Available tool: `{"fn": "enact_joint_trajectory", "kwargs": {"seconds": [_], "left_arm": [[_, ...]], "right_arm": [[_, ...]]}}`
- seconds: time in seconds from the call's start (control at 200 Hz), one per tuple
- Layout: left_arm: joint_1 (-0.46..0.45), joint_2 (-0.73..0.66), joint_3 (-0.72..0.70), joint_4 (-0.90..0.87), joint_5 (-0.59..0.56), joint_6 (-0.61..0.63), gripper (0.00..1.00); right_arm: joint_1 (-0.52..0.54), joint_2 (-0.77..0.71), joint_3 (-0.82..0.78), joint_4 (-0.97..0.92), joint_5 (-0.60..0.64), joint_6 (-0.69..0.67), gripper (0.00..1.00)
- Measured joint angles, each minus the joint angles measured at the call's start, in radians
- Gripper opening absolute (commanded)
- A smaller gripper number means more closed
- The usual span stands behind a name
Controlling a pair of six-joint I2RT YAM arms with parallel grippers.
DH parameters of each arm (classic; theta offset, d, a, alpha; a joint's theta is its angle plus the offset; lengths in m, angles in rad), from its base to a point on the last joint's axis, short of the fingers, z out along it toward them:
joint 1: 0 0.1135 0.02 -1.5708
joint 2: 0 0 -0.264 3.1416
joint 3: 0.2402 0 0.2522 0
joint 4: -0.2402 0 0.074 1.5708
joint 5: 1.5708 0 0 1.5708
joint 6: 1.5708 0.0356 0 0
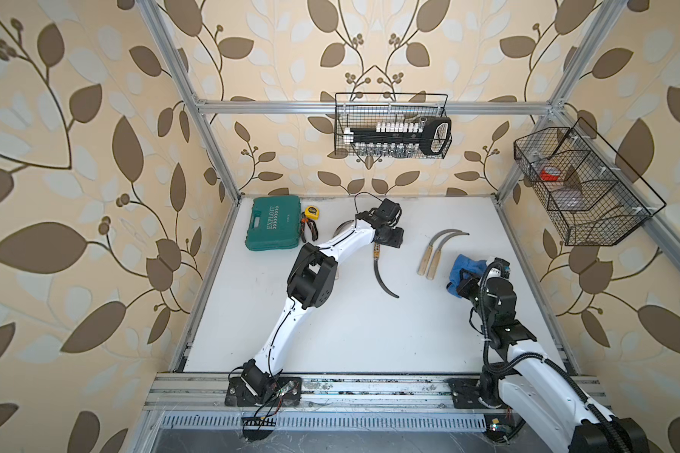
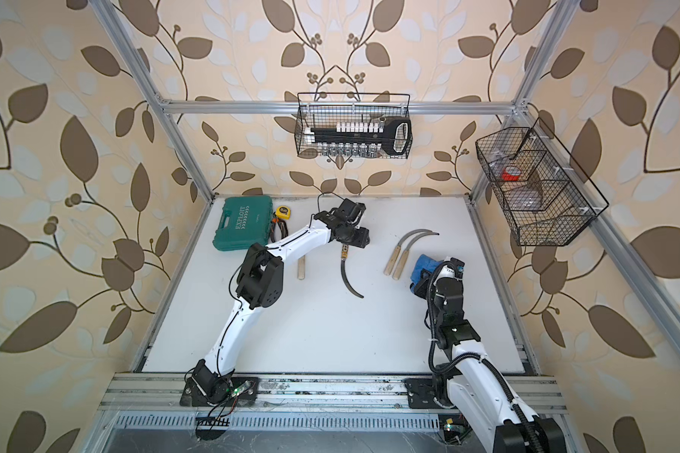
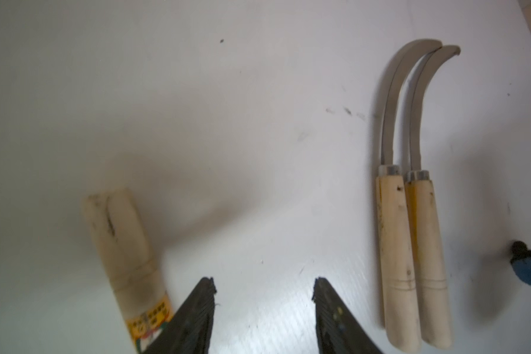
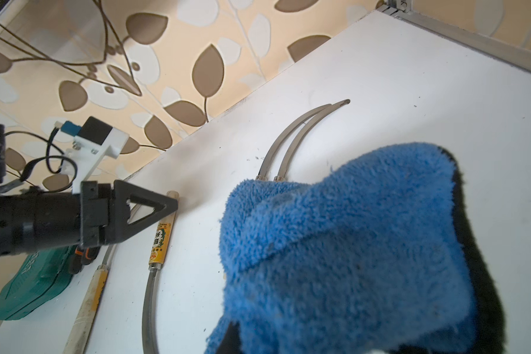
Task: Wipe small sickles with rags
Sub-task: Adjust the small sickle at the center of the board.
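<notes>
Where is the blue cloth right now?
In both top views the blue cloth hangs bunched in the right gripper, on the right side of the table, just right of the two sickles lying side by side.

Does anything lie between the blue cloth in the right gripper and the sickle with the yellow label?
Yes: the two sickles lying side by side sit flat between the blue cloth and the labelled sickle.
</notes>
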Motion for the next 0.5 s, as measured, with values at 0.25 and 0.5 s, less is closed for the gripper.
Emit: {"fn": "enact_joint_trajectory", "kwargs": {"seconds": [0.25, 0.5], "left_arm": [[0.0, 0.075, 0.058, -0.051, -0.051, 0.036, 0.56], [0.005, 0.073, 0.029, -0.055, -0.148, 0.044, 0.54]], "right_arm": [[0.0, 0.002, 0.0, 0.01, -0.011, 0.0, 0.0], [0.0, 0.002, 0.0, 0.016, -0.018, 0.0, 0.0]]}}
